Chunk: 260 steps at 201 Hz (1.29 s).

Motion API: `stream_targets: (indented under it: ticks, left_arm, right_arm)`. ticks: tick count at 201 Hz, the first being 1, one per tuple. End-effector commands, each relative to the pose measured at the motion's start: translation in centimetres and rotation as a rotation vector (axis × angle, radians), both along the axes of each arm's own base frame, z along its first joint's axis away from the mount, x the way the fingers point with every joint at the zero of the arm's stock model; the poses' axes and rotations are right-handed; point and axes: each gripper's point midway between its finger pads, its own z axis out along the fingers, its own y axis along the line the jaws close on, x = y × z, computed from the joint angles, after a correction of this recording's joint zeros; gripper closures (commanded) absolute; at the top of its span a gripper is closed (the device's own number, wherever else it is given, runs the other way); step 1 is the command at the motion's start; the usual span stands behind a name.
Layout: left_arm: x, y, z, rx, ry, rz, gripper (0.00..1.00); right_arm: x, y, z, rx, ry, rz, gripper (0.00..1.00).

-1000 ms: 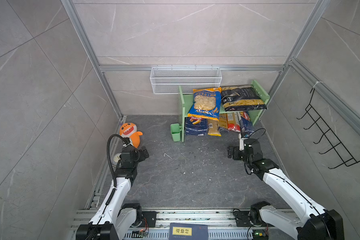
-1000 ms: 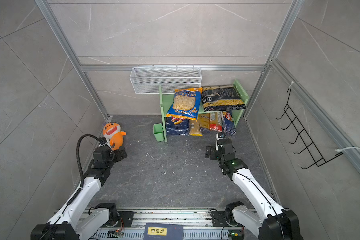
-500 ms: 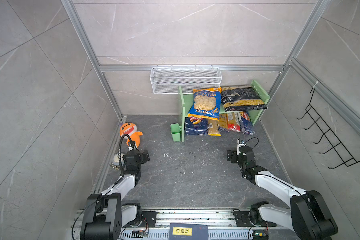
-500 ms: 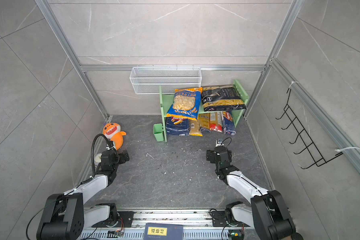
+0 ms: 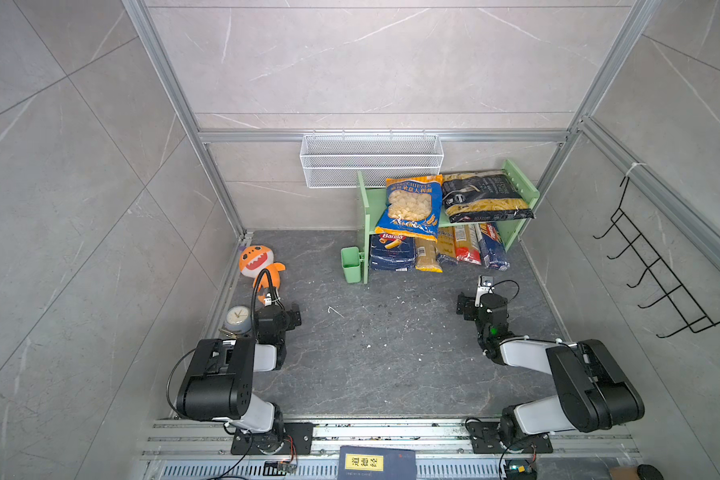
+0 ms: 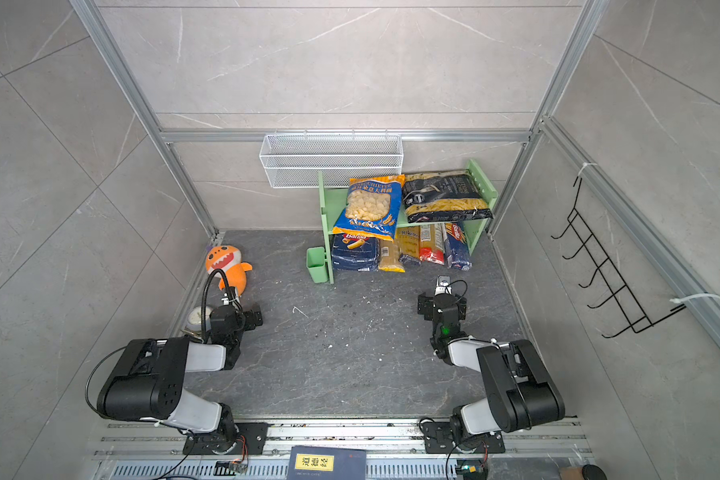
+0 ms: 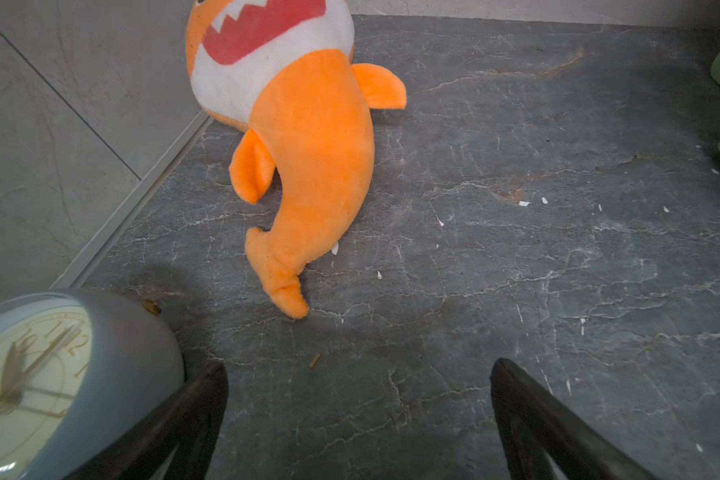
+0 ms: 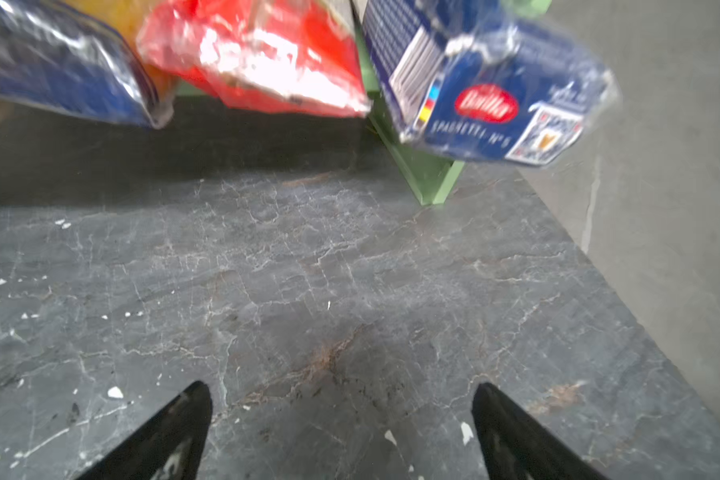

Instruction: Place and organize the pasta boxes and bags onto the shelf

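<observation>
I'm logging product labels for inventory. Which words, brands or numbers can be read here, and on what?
"Barilla": red oval on the squat rigatoni box
"Barilla", "SPAGHETTI N°5": end of the long Barilla spaghetti pack
"ORECCHIETTE": top band of the orange-and-blue orecchiette bag
"道德经": yellow label on the dark blue book
"9", "10", "12": clock face
Too small or blurred: print on the penne bag and red spaghetti pack

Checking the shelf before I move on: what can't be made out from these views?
- Both top views: the orecchiette bag overhangs the rigatoni box, hiding its upper part.
- Both top views: the upper tier of the shelf covers the spaghetti packs at their far ends.
- Right wrist view: the red pack is blurred and cut off; label unreadable.
- Left wrist view: the clock is cut off.
</observation>
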Motion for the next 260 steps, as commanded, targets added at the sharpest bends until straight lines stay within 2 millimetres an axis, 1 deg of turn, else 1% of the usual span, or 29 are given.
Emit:
stream_targets:
  ticks: [1,13,26,30,42,260]
  left_arm:
    - [1.6,-0.4,2.8,0.007,-0.102,-0.05,0.0]
    - [1.9,-0.2,2.6,-0.023,-0.088,-0.06,0.0]
    - [2.0,0.0,2.5,-0.046,-0.079,-0.067,0.0]
    - [2.0,0.1,2.5,-0.048,-0.08,-0.067,0.0]
    - [2.0,0.1,2.4,-0.049,-0.076,-0.068,0.0]
    - [1.9,0.2,2.5,-0.045,-0.079,-0.062,0.0]
  right_arm:
    - [0.6,0.8,0.9,0.023,-0.057,0.056,0.01]
    - [0.6,0.8,0.4,0.045,-0.045,0.081,0.01]
    - [0.6,1.6,-0.1,0.054,-0.05,0.134,0.01]
    - [0.7,1.5,0.1,0.064,-0.064,0.138,0.01]
    - [0.6,1.1,-0.2,0.073,-0.055,0.135,0.01]
    - [0.6,1.1,-0.1,0.067,-0.057,0.136,0.01]
